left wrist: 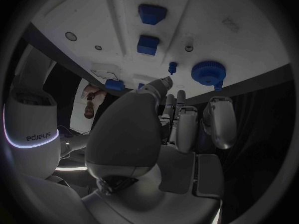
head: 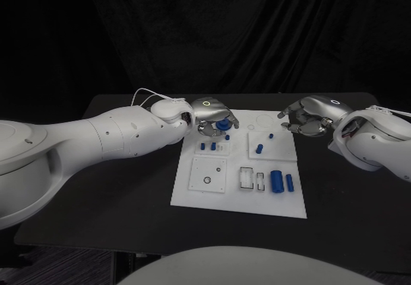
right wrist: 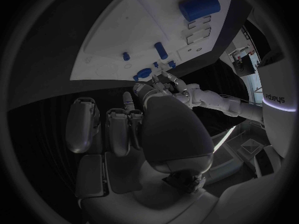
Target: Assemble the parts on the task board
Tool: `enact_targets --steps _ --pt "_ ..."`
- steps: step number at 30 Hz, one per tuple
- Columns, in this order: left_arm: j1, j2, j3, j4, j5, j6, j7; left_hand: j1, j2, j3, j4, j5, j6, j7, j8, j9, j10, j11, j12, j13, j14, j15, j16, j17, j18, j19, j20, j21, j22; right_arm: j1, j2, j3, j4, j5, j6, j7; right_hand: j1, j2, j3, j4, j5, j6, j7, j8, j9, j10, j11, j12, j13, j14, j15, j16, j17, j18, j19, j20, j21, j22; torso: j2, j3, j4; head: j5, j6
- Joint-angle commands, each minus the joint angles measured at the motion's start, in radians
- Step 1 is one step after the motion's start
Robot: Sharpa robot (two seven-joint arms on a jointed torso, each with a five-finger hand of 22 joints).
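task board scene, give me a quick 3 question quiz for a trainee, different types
1. True or false: the left hand is near a round blue part on the task board.
2. Multiple choice: the right hand is
A. pinching a blue part
B. holding nothing, over the board's far right corner
C. resting flat on the black table
3. Fill in: the large blue cylinder lies on the board's ____ half, nearer the robot's right arm.

Key:
1. True
2. B
3. Right
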Motion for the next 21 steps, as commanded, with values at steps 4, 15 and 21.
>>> enact_targets --steps 4,15,21 --pt "-0.007 0.012 0.001 -0.011 -0.014 0.032 -0.007 -0.012 0.004 -0.007 -0.001 -0.006 0.023 0.001 0.01 -0.004 0.015 -0.003 0.007 0.003 -0.006 0.003 -0.005 0.007 -0.002 -0.003 0.007 -0.006 0.174 -0.002 0.002 0.001 0.001 -0.002 -0.017 -0.014 0.005 0.001 0.001 -0.001 0.002 0.007 -0.002 -0.005 -0.002 0.01 0.005 -0.005 0.096 0.067 0.008 -0.004 0.093 0.014 -0.001 0.003 -0.002 0.181 0.0 0.0016 0.0 -0.002 0.0" --pt "-0.015 0.022 0.001 -0.025 -0.014 0.052 -0.015 -0.014 0.007 -0.009 -0.004 -0.005 0.046 0.007 0.017 -0.01 0.031 -0.004 0.023 0.015 -0.007 0.001 -0.005 0.005 -0.001 -0.003 0.006 -0.008 0.174 -0.002 0.003 0.001 0.0 -0.002 -0.016 -0.014 0.002 0.001 0.001 -0.001 0.002 0.008 -0.002 -0.005 -0.002 0.01 0.005 -0.005 0.097 0.067 0.008 -0.004 0.094 0.014 0.0 0.003 -0.002 0.182 -0.002 -0.0001 0.0023 -0.002 0.0" --pt "-0.02 0.03 0.001 -0.037 -0.014 0.052 -0.018 -0.013 0.007 -0.01 -0.005 -0.004 0.049 0.007 0.018 -0.011 0.031 -0.004 0.025 0.017 -0.007 0.001 -0.005 0.004 -0.001 -0.003 0.006 -0.009 0.174 -0.002 0.005 0.001 -0.001 -0.002 -0.016 -0.013 0.002 0.001 0.001 -0.001 0.002 0.008 -0.002 -0.005 -0.002 0.01 0.005 -0.005 0.097 0.067 0.008 -0.004 0.094 0.014 0.0 0.003 -0.002 0.182 -0.002 -0.0001 0.0024 -0.004 0.0"
